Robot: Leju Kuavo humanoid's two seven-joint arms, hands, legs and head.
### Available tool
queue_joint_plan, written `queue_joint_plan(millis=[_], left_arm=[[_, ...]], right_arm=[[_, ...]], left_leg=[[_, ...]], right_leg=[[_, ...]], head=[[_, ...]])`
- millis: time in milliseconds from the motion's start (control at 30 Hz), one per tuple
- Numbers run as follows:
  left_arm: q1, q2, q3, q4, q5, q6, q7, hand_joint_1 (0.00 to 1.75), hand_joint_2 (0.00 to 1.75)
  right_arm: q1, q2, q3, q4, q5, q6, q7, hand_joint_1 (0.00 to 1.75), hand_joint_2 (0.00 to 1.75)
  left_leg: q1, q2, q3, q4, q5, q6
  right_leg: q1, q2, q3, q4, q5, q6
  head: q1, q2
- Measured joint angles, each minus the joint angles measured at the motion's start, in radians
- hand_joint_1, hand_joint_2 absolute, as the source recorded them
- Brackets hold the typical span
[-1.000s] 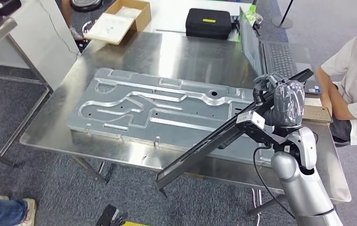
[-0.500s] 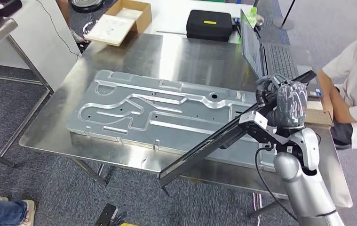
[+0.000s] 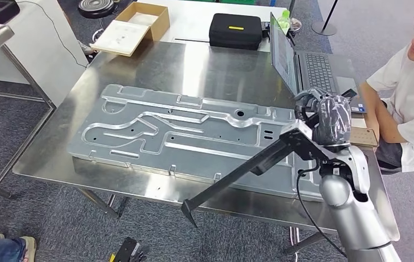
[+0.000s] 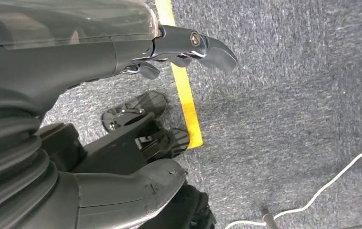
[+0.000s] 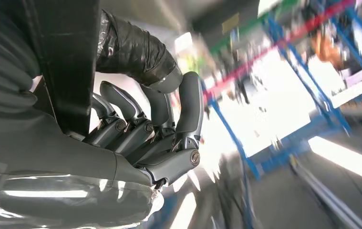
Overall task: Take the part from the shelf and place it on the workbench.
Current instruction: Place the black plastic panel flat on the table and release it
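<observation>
Black and long, the part (image 3: 243, 169) is a slim bar your right hand (image 3: 333, 121) grips near its upper end, fingers (image 5: 136, 129) wrapped around it in the right wrist view. It slants across the near right corner of the steel workbench (image 3: 139, 71): the gripped end sits above the tabletop beside the laptop (image 3: 303, 65), while the lower end hangs out past the near edge, over the grey carpet (image 3: 57, 229). So you have the first half done, I judge: the bar is off the shelf and at the bench. It is not yet set down, and nothing shows it resting on the surface.

What remains is the placing. Much of the bench is taken by a large machined aluminium plate (image 3: 155, 134), and the bar crosses above its right end; whether they touch I cannot tell. A person (image 3: 412, 103) sits just beside the right edge, close to your arm, so mind the bar's raised end.

Your left hand (image 4: 121, 52) hangs over the carpet near a yellow floor line (image 4: 183, 95), holding nothing, its fingers loosely parted.
</observation>
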Motion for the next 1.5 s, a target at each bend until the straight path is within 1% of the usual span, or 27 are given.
queue_joint_plan(millis=[67, 133, 233, 267, 300, 333, 400, 467, 567, 633, 667, 733, 767, 800, 833, 867, 900, 967, 1033, 1133, 1200, 1267, 1300, 1333, 1400, 1467, 1500], left_arm=[[0.002, 0.000, 0.001, 0.000, -0.001, 0.003, -0.005, 0.00, 1.75], [0.003, 0.001, 0.002, 0.001, -0.002, 0.006, -0.012, 0.00, 1.75], [0.004, 0.003, 0.004, 0.004, -0.002, 0.008, -0.020, 0.00, 1.75], [0.006, 0.003, 0.005, 0.005, -0.002, 0.008, -0.021, 0.00, 1.75], [0.008, 0.004, 0.006, 0.007, -0.001, 0.007, -0.021, 0.00, 1.75], [0.010, 0.004, 0.008, 0.009, -0.001, 0.005, -0.022, 0.00, 1.75], [0.011, 0.004, 0.009, 0.010, 0.000, 0.002, -0.023, 0.00, 1.75], [0.010, 0.005, 0.009, 0.011, 0.000, 0.000, -0.024, 0.00, 1.75], [0.012, 0.007, 0.010, 0.014, 0.000, -0.001, -0.025, 0.00, 1.75], [0.012, 0.008, 0.010, 0.015, 0.000, -0.001, -0.025, 0.00, 1.75], [0.012, 0.010, 0.010, 0.015, 0.000, 0.000, -0.025, 0.00, 1.75], [0.013, 0.012, 0.011, 0.016, 0.000, 0.002, -0.025, 0.00, 1.75], [0.015, 0.013, 0.012, 0.017, 0.000, 0.002, -0.025, 0.00, 1.75], [0.017, 0.014, 0.013, 0.019, 0.000, 0.003, -0.025, 0.00, 1.75], [0.019, 0.016, 0.014, 0.020, 0.000, 0.003, -0.025, 0.00, 1.75], [0.020, 0.018, 0.016, 0.022, 0.000, 0.004, -0.025, 0.00, 1.75], [0.021, 0.021, 0.016, 0.023, 0.000, 0.006, -0.025, 0.00, 1.75], [0.020, 0.026, 0.018, 0.023, -0.001, 0.010, -0.025, 0.00, 0.87], [0.021, 0.029, 0.020, 0.024, 0.001, 0.012, -0.024, 0.00, 0.00], [0.021, 0.030, 0.030, 0.025, 0.008, 0.015, -0.022, 0.00, 0.00], [0.019, 0.031, 0.035, 0.025, 0.011, 0.018, -0.021, 0.00, 0.00], [0.019, 0.031, 0.039, 0.026, 0.012, 0.020, -0.021, 0.00, 0.00], [0.020, 0.031, 0.041, 0.027, 0.013, 0.022, -0.021, 0.00, 0.00], [0.020, 0.031, 0.043, 0.027, 0.013, 0.024, -0.020, 0.00, 0.00], [0.021, 0.031, 0.046, 0.028, 0.014, 0.028, -0.020, 0.00, 0.00], [0.020, 0.031, 0.050, 0.029, 0.014, 0.031, -0.020, 0.00, 0.00], [0.020, 0.031, 0.052, 0.029, 0.014, 0.031, -0.020, 0.00, 0.00]], right_arm=[[-0.037, -0.010, -0.007, 0.036, -0.101, 0.063, 0.027, 1.75, 1.75], [-0.086, -0.028, -0.015, 0.076, -0.186, 0.102, 0.040, 1.75, 1.75], [-0.155, -0.056, -0.022, 0.133, -0.245, 0.138, 0.050, 1.75, 1.75], [-0.171, -0.062, -0.023, 0.151, -0.253, 0.152, 0.056, 1.75, 1.75], [-0.185, -0.067, -0.023, 0.168, -0.259, 0.163, 0.062, 1.75, 1.75], [-0.198, -0.072, -0.022, 0.183, -0.265, 0.173, 0.068, 1.75, 1.75], [-0.225, -0.079, -0.022, 0.203, -0.270, 0.183, 0.073, 1.75, 1.75], [-0.247, -0.083, -0.022, 0.219, -0.272, 0.185, 0.074, 1.75, 1.75], [-0.261, -0.085, -0.020, 0.238, -0.276, 0.186, 0.075, 1.75, 1.75], [-0.268, -0.086, -0.018, 0.247, -0.281, 0.187, 0.077, 1.75, 1.75], [-0.272, -0.086, -0.017, 0.251, -0.285, 0.188, 0.081, 1.75, 1.75], [-0.280, -0.086, -0.014, 0.266, -0.297, 0.191, 0.094, 1.75, 1.75], [-0.282, -0.086, -0.012, 0.277, -0.302, 0.192, 0.101, 1.31, 1.75], [-0.284, -0.086, -0.010, 0.289, -0.305, 0.193, 0.106, 0.87, 1.75], [-0.287, -0.086, -0.008, 0.303, -0.308, 0.194, 0.110, 0.44, 1.75], [-0.292, -0.086, -0.007, 0.316, -0.310, 0.197, 0.112, 0.00, 1.75], [-0.300, -0.086, -0.004, 0.329, -0.312, 0.200, 0.113, 0.00, 1.75], [-0.318, -0.087, 0.001, 0.355, -0.313, 0.213, 0.114, 0.00, 1.75], [-0.334, -0.089, 0.010, 0.379, -0.315, 0.232, 0.116, 0.00, 1.75], [-0.355, -0.091, 0.028, 0.409, -0.318, 0.258, 0.122, 0.00, 1.75], [-0.375, -0.094, 0.037, 0.432, -0.319, 0.266, 0.124, 0.00, 1.75], [-0.388, -0.095, 0.046, 0.454, -0.324, 0.277, 0.126, 0.00, 1.75], [-0.390, -0.095, 0.051, 0.465, -0.329, 0.286, 0.126, 0.00, 1.75], [-0.391, -0.096, 0.056, 0.473, -0.334, 0.295, 0.126, 0.00, 1.75], [-0.396, -0.097, 0.064, 0.485, -0.348, 0.310, 0.127, 0.00, 1.75], [-0.410, -0.097, 0.069, 0.496, -0.361, 0.319, 0.126, 0.00, 1.75], [-0.418, -0.097, 0.071, 0.502, -0.367, 0.323, 0.126, 0.00, 1.31]], left_leg=[[0.001, 0.000, 0.003, -0.010, 0.017, 0.007], [0.005, 0.001, 0.008, -0.023, 0.033, 0.017], [0.006, 0.002, 0.006, -0.027, 0.041, 0.023], [0.006, 0.002, 0.005, -0.026, 0.040, 0.023], [0.006, 0.001, 0.004, -0.025, 0.040, 0.022], [0.007, 0.001, 0.004, -0.022, 0.039, 0.021], [0.006, 0.000, 0.003, -0.016, 0.035, 0.015], [0.003, -0.001, 0.000, -0.010, 0.031, 0.006], [0.002, -0.002, -0.003, -0.011, 0.031, -0.008], [0.003, -0.002, -0.016, 0.018, 0.008, -0.017], [0.004, -0.002, -0.034, 0.060, -0.018, -0.020], [0.007, -0.002, -0.095, 0.192, -0.081, -0.025], [0.008, -0.002, -0.122, 0.248, -0.100, -0.027], [0.008, -0.002, -0.137, 0.275, -0.101, -0.027], [0.008, -0.002, -0.132, 0.262, -0.082, -0.026], [0.008, -0.002, -0.110, 0.212, -0.049, -0.024], [0.008, -0.002, -0.077, 0.140, -0.012, -0.019], [0.005, -0.002, -0.023, 0.024, 0.028, -0.011], [0.001, -0.003, -0.010, -0.006, 0.030, -0.007], [0.004, -0.003, -0.006, -0.020, 0.041, 0.008], [0.007, -0.003, -0.002, -0.028, 0.046, 0.017], [0.007, -0.003, -0.003, -0.027, 0.046, 0.020], [0.007, -0.003, -0.003, -0.027, 0.045, 0.020], [0.008, -0.003, -0.002, -0.025, 0.044, 0.019], [0.009, -0.004, -0.003, -0.017, 0.038, 0.015], [0.006, -0.005, -0.007, -0.008, 0.031, 0.006], [0.004, -0.005, -0.009, -0.004, 0.029, 0.001]], right_leg=[[-0.002, 0.000, -0.003, -0.001, 0.002, 0.012], [-0.004, 0.000, -0.016, 0.028, -0.021, 0.023], [-0.009, -0.002, -0.092, 0.196, -0.110, 0.035], [-0.011, -0.002, -0.113, 0.243, -0.124, 0.038], [-0.013, -0.003, -0.120, 0.258, -0.120, 0.041], [-0.015, -0.004, -0.107, 0.233, -0.098, 0.042], [-0.018, -0.006, -0.040, 0.106, -0.038, 0.041], [-0.014, -0.006, 0.007, 0.011, -0.011, 0.034], [-0.011, -0.005, 0.011, -0.005, -0.009, 0.019], [-0.015, -0.006, 0.012, -0.011, -0.005, 0.005], [-0.016, -0.006, 0.013, -0.013, -0.004, 0.000], [-0.014, -0.007, 0.013, -0.013, -0.005, -0.007], [-0.013, -0.007, 0.013, -0.013, -0.005, -0.007], [-0.011, -0.007, 0.013, -0.013, -0.005, -0.008], [-0.011, -0.007, 0.014, -0.012, -0.006, -0.008], [-0.010, -0.006, 0.014, -0.012, -0.006, -0.007], [-0.010, -0.006, 0.015, -0.011, -0.007, -0.006], [-0.007, -0.004, 0.012, -0.008, -0.009, 0.001], [-0.005, -0.003, 0.010, -0.008, -0.007, 0.010], [-0.009, -0.004, 0.003, 0.006, -0.019, 0.025], [-0.012, -0.005, -0.034, 0.085, -0.065, 0.033], [-0.013, -0.005, -0.094, 0.205, -0.115, 0.040], [-0.014, -0.005, -0.115, 0.241, -0.120, 0.043], [-0.016, -0.005, -0.119, 0.243, -0.107, 0.044], [-0.021, -0.007, -0.075, 0.146, -0.042, 0.045], [-0.019, -0.007, -0.022, 0.038, -0.003, 0.040], [-0.017, -0.007, -0.011, 0.012, 0.001, 0.036]], head=[[0.000, 0.000], [0.000, 0.000], [0.000, 0.000], [0.001, 0.000], [0.001, 0.000], [0.001, 0.000], [0.000, 0.000], [0.000, 0.000], [0.000, 0.000], [0.000, 0.000], [0.000, 0.000], [0.000, 0.000], [0.000, 0.000], [0.000, 0.000], [0.000, 0.000], [0.000, 0.000], [0.000, 0.000], [0.000, 0.000], [0.000, 0.000], [0.000, 0.000], [0.000, 0.000], [0.000, 0.000], [0.000, 0.000], [0.000, 0.000], [0.000, 0.000], [0.000, 0.000], [0.000, 0.000]])
